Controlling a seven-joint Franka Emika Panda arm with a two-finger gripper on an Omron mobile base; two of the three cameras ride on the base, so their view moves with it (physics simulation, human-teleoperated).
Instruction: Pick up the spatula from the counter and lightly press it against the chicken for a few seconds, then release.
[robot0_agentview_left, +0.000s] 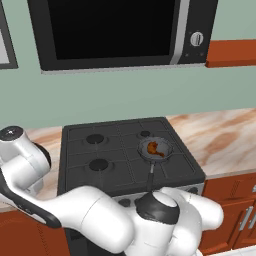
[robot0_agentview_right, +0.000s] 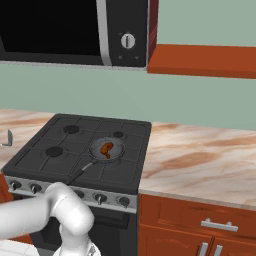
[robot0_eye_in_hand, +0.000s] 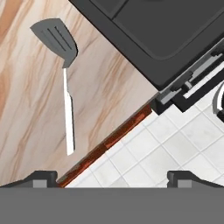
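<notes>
spatula (robot0_eye_in_hand: 67, 98) lay flat on the marble bench (robot0_eye_in_hand: 26, 113), seen from the hand view: dark slotted blade towards the top of that picture, white handle running down to end just short of the bench's front edge. marble showed all round it, and nothing touched it. the blade sat near the side of the black stove (robot0_eye_in_hand: 144, 39) but apart from it. the hand (robot0_eye_in_hand: 113, 179) hung above, looking down on the bench edge and the pale tiled floor (robot0_eye_in_hand: 175, 148), its two fingertips (robot0_eye_in_hand: 43, 177) spread wide with nothing between them and well off the handle.

from the base views i could see the chicken (robot0_agentview_left: 154, 148), a small orange-brown piece, lying in the pan (robot0_agentview_left: 142, 152) on the front right burner. the pan's dark handle (robot0_agentview_left: 150, 175) pointed out towards the front of the stove. the other burners carried nothing that i could see. a black microwave (robot0_agentview_left: 115, 30) hung over the stove, and more marble bench (robot0_agentview_right: 200, 160) ran off to the right above red-brown cupboards (robot0_agentview_right: 200, 220). the white arm (robot0_agentview_left: 100, 220) bulked across the foreground of the left base view, covering the stove's front and much of the bench to its left. a row of knobs (robot0_agentview_right: 100, 198) showed on the stove front in the right base view.
</notes>
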